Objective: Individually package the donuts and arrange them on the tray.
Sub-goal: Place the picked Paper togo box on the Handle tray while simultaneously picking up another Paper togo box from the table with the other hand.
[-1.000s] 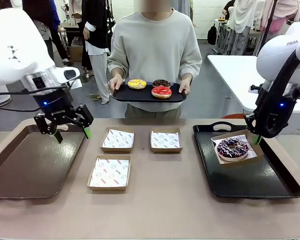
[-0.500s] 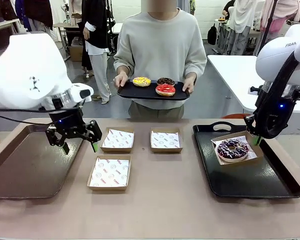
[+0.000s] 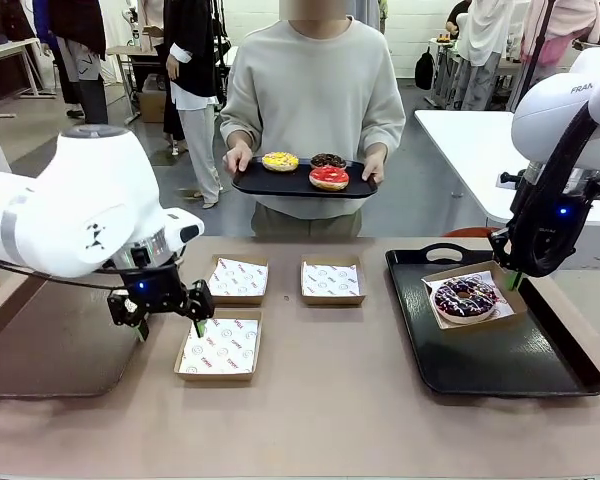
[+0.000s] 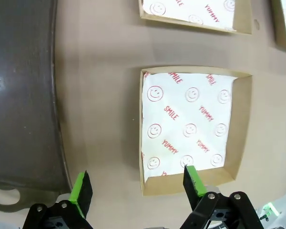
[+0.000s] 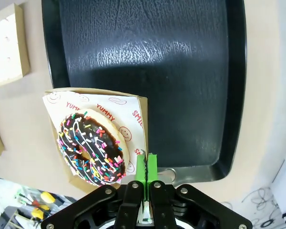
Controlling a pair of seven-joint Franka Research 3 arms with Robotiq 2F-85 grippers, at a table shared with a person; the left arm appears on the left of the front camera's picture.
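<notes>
The left pincer (image 3: 171,328) has swung off the brown metal tray (image 3: 40,350). It is now wide open, with the left wall of an empty paper-lined cardboard box (image 4: 244,129) between its pads, probably to grasp it. The right pincer (image 5: 146,164) is clamped on the corner of a second lined cardboard box (image 5: 86,90), steadying the purple-brown sprinkled ring donut (image 5: 107,157) just beside its tips. The three other iced ring donuts (image 3: 329,178) wait far ahead on the person's tray.

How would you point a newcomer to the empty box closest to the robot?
Start at the brown tray on the left side of the table. Just right of it lie three empty paper-lined boxes; two sit in a far row, and this box lies alone in front of them, with the open left claw over its left edge.
</notes>
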